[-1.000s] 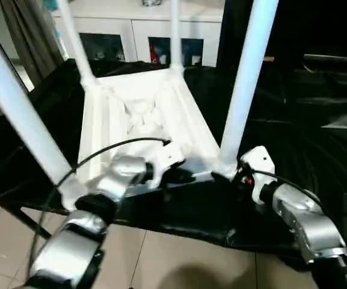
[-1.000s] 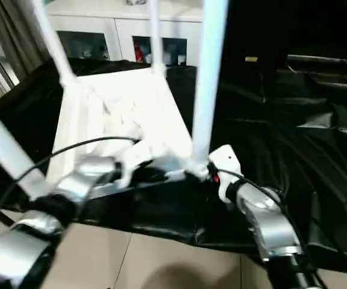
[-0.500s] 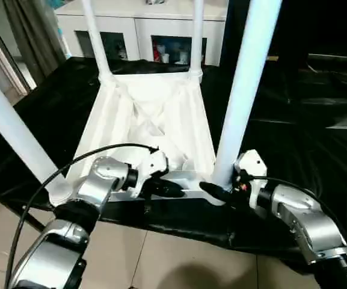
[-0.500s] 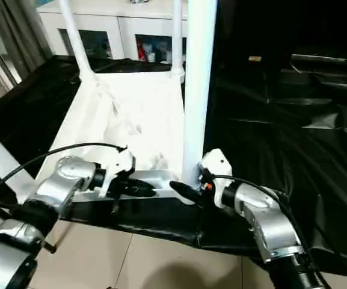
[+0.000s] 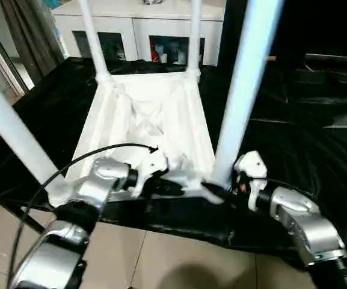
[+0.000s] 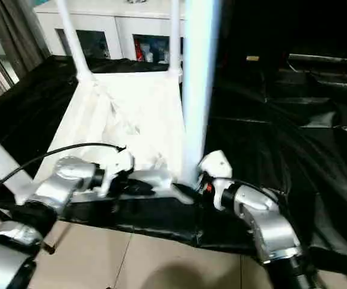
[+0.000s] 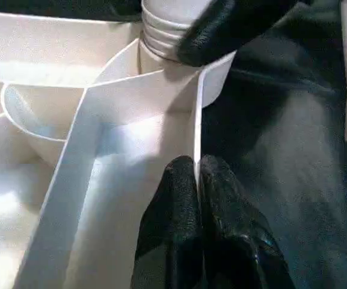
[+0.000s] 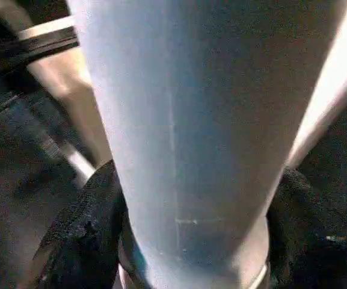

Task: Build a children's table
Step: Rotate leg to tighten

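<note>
Fingers of the left gripper [image 7: 196, 180] pinch the thin rim wall of the white ribbed plastic table top [image 5: 155, 114] — upside down on the black-draped tabletop [image 5: 299, 144]. Right gripper [image 8: 185, 241] fingers straddle the near tapered white leg [image 5: 239, 102] at its socket; contact unclear.

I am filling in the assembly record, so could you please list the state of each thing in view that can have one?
Table top: upside down on the black cover, ribbed underside up.
Four legs: all standing in the corner sockets.
Near right leg: upright, straddled at its base by the right tool's fingers.
Left tool: shut on the table top's near rim.
Right tool: around the leg's base.
Cabinet: doors closed.
</note>
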Controlling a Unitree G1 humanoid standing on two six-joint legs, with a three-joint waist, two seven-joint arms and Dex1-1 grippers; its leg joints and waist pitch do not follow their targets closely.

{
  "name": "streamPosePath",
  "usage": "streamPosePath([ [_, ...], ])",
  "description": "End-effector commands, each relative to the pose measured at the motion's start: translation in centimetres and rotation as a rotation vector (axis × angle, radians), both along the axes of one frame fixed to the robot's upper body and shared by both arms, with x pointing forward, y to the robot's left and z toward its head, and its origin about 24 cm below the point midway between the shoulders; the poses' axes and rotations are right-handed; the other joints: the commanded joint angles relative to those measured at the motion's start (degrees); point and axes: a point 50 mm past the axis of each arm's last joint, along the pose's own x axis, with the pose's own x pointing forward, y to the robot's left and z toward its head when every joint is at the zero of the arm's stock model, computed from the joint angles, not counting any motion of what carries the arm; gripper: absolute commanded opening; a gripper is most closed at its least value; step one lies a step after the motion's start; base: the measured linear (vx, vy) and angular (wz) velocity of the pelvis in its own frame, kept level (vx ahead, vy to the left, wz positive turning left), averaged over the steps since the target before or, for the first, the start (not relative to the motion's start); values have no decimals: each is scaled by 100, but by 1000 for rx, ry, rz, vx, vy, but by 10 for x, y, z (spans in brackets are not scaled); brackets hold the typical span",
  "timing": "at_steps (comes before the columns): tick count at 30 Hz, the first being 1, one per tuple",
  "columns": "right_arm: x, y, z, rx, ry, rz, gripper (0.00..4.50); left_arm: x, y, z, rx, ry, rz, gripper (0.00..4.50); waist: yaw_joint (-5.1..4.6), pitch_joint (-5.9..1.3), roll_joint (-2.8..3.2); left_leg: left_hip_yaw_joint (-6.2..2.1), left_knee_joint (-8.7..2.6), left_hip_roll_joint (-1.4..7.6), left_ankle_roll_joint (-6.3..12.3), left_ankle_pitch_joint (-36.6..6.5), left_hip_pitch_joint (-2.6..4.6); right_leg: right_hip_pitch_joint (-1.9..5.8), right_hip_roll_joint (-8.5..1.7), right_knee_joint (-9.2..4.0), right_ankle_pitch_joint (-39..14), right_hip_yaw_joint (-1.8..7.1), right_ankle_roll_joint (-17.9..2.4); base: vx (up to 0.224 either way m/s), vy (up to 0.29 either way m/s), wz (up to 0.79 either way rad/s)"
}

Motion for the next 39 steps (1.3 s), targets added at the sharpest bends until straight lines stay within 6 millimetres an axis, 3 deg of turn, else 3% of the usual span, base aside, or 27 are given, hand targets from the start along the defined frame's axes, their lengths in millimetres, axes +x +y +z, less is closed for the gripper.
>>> streamPosePath([
  [1, 3, 3, -3, 38, 15, -97, 268, 1, -6, -14, -5, 32, 121, 0, 6, -254, -151, -58, -394, 253, 393, -1353, 50, 177, -215, -464, -1438, 190, -1378, 0, 0, 0],
  [2, 6, 10, -9, 36, 27, -194, 268, 4, -20, -14, 2, 19, 157, 0, 4, -247, -162, -57, -407, 249, 281, -1468, 57, 163, -221, -496, -1725, 198, -1274, 0, 0, 0],
  [3, 6, 10, -9, 36, 28, -202, 268, 4, -22, -14, 2, 17, 161, 0, 1, -239, -166, -58, -415, 245, 243, -1483, 58, 154, -219, -506, -1805, 201, -1231, 0, 0, 0],
  [4, 8, 15, -12, 35, 37, -259, 267, 5, -30, -14, 6, 18, 177, 0, 6, -244, -130, -77, -429, 245, 205, -1511, 53, 175, -226, -506, -1882, 199, -1169, 0, 0, 0],
  [5, 10, 20, -13, 41, 48, -309, 267, 6, -38, -14, 10, 14, 194, 0, -2, -236, -141, -65, -431, 242, 194, -1540, 54, 155, -210, -525, -1906, 205, -1132, 0, 0, 0],
  [6, 14, 31, -14, 65, 68, -408, 267, 8, -51, -14, 17, 4, 238, 0, -2, -233, -87, -76, -445, 240, 124, -1647, 77, 126, -209, -528, -1976, 211, -1099, 0, 0, 0],
  [8, 18, 39, -15, 62, 84, -463, 267, 10, -60, -13, 23, -13, 283, 0, -21, -241, -128, -101, -468, 228, 7, -1788, 79, 143, -205, -543, -2113, 204, -992, 0, 0, 0],
  [9, 18, 39, -15, 62, 84, -463, 267, 10, -60, -13, 23, -13, 283, 0, -15, -238, -124, -97, -469, 229, 24, -1794, 82, 135, -205, -557, -2087, 216, -974, 0, 0, 0],
  [10, 20, 43, -13, 50, 71, -458, 267, 11, -65, -13, 25, -17, 289, 0, -24, -236, -76, -92, -469, 225, 20, -1878, 93, 110, -192, -571, -2014, 226, -963, 0, 0, 0],
  [14, 28, 54, -3, 56, 6, -423, 267, 13, -75, -9, 15, -47, 308, 0, -8, -266, -82, -81, -450, 212, 138, -1717, 67, 149, -197, -544, -1547, 235, -1020, 0, 0, 0],
  [15, 28, 54, 0, 72, -3, -411, 302, 13, -75, -8, 9, -45, 300, 0, -4, -267, -87, -78, -444, 210, 167, -1682, 62, 154, -200, -538, -1504, 235, -1034, 0, 0, 0],
  [16, 29, 53, 3, 89, -17, -392, 337, 14, -74, -7, 2, -42, 290, 0, -1, -270, -82, -83, -445, 213, 213, -1610, 45, 173, -206, -527, -1446, 232, -1053, 0, 0, 0],
  [19, 28, 51, 7, 106, -34, -343, 340, 14, -70, -5, -14, -41, 262, 0, -5, -270, -93, -83, -437, 208, 310, -1568, 18, 193, -209, -521, -1433, 224, -1069, 0, 0, 0],
  [21, 24, 45, 9, 75, -48, -249, 379, 12, -63, -5, -34, -38, 210, 0, -23, -267, -116, -97, -447, 212, 354, -1564, -5, 215, -204, -531, -1581, 207, -1025, 0, 0, 0],
  [24, 19, 39, 10, 45, -42, -160, 394, 10, -58, -5, -53, -28, 163, 0, -14, -263, -112, -82, -434, 218, 401, -1523, 4, 199, -205, -532, -1526, 220, -1063, 0, 0, 0],
  [27, 7, 21, 10, 11, -18, -1, 394, 3, -39, -4, -100, 7, 41, 0, 0, -264, -132, -83, -422, 222, 550, -1376, -34, 244, -213, -517, -1409, 221, -1101, 0, 0, 0],
  [29, 2, 14, 12, 16, 3, 42, 394, -1, -29, -5, -96, 26, -14, 0, 9, -272, -122, -74, -420, 241, 588, -1332, -12, 220, -222, -511, -1386, 224, -1163, 0, 0, 0],
  [30, -1, 10, 12, 4, 9, 71, 394, -2, -22, -5, -94, 39, -36, 0, 22, -288, -140, -62, -396, 249, 635, -1208, 1, 216, -216, -489, -1208, 231, -1258, 0, 0, 0],
  [32, -6, 5, 14, -6, 20, 128, 394, -5, -9, -5, -89, 68, -73, 0, 53, -290, -101, -46, -379, 269, 731, -945, -5, 213, -202, -420, -711, 219, -1447, 0, 0, 0],
  [39, -12, 0, 13, -16, 66, 209, 394, -8, 13, -1, -92, 119, -107, 0, 118, -300, -126, -10, -367, 291, 676, -914, 22, 188, -192, -354, -519, 220, -1585, 0, 0, 0],
])
